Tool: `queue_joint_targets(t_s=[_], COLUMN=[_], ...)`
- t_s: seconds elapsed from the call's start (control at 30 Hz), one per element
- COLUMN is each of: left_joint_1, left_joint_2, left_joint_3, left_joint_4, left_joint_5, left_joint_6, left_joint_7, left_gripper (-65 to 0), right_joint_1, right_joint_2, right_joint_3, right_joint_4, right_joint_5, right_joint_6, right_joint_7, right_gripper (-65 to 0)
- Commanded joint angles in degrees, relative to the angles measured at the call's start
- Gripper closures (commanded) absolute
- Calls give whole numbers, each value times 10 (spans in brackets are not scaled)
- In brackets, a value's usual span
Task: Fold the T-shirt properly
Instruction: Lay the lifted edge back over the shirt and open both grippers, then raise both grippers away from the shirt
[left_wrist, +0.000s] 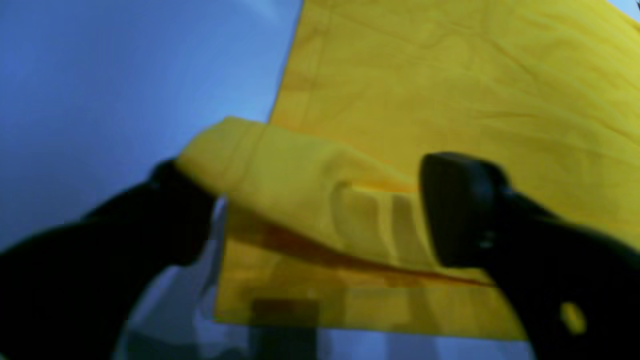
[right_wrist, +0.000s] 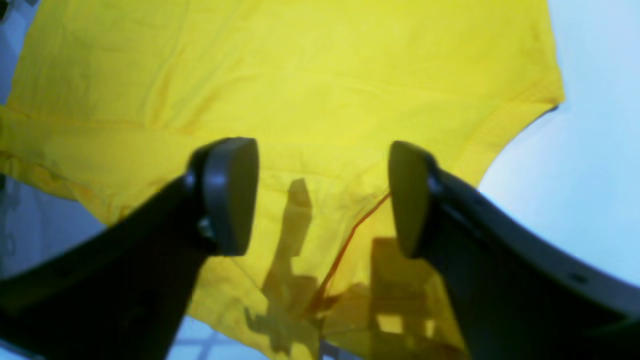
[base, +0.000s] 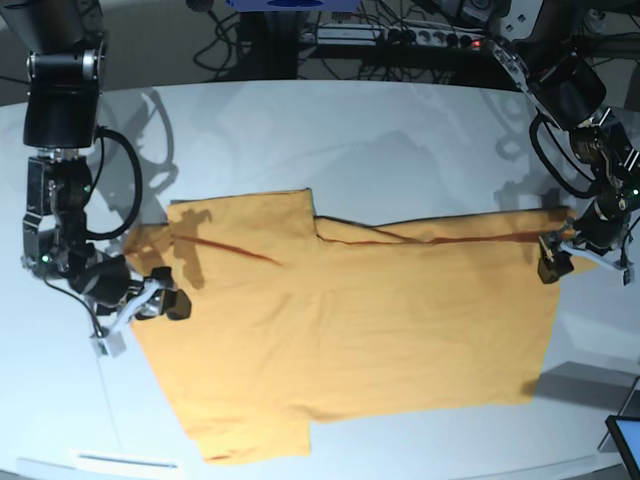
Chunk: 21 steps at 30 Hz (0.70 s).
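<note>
T-shirt (base: 350, 330) lies spread on table (base: 400, 150), left gripper (left_wrist: 320, 210) open above its edge.

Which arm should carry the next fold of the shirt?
Right, probably. The left gripper has just let go of a raised fold of the shirt at the hem corner. The right gripper hangs open over flat cloth.
</note>
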Motion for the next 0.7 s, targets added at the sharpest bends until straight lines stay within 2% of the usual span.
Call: queue_joint_targets(t_s=[0.0,0.13,0.3,0.47,0.53,0.67], left_joint_1=[-12,-1,90,191,217,267], left_joint_2=[-14,-14,-7,1,6,8], left_joint_3=[-2,-2,-2,-2,-3,-2], left_joint_4=[12,32,150,242,251,249], left_joint_5=[-11,-11,-12,-11,-11,-11], left_joint_6=[-3,-3,-4,-4,-4,-4], left_joint_7=[-15,-15,-16,-17,-21,-72], left_gripper=[-650,-650,-650,-650,-650,-650], right_joint_1=[17,4,-65,-139,-153,-182], right_joint_2=[8,37,63,57,42,25], right_joint_3=[5,5,9,10,10,10], right_joint_4=[13,55,171,211,207,207], right_joint_5=[10,10,10,11,12,12], right_joint_6=[2,2,-1,-2,-2,-3], right_joint_7=[17,15,16,16,13,15], right_gripper=[-414,-414,-412,-412,-412,-412])
